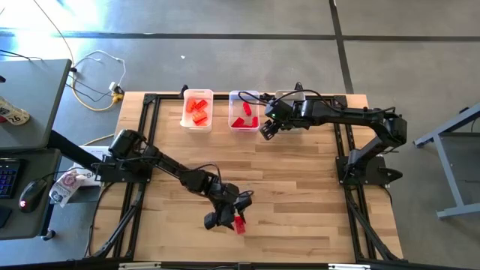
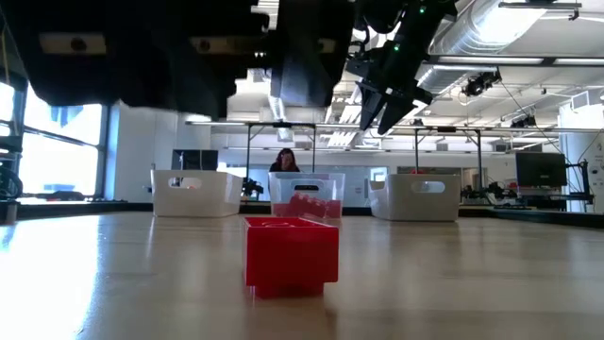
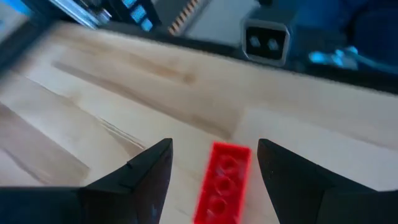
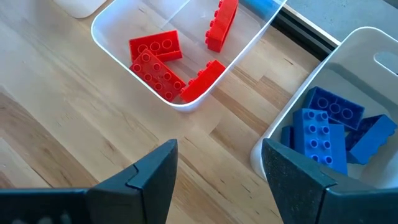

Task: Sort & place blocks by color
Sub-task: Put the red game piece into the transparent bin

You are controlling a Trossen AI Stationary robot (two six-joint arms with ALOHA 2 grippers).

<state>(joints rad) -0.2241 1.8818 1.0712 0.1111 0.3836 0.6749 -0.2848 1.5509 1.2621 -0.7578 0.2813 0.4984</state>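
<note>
Left gripper [image 3: 214,180] spread open over lone red block [image 3: 224,183] near front table edge, not gripping. Right gripper [image 4: 217,180] open, empty, hovering between red bin [image 4: 186,99] and blue bin [image 4: 280,134]. Blue bin mostly hidden from above by arm.

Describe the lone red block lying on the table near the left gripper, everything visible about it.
The red block is a small, glossy plastic toy brick, long and narrow, with its hollow underside on top. It lies flat, studs down, on the bare wooden table near the front edge, far from the bins. The left gripper hovers over it, open, a dark finger on each side of the block. Nothing is seen touching it but the table.
</note>
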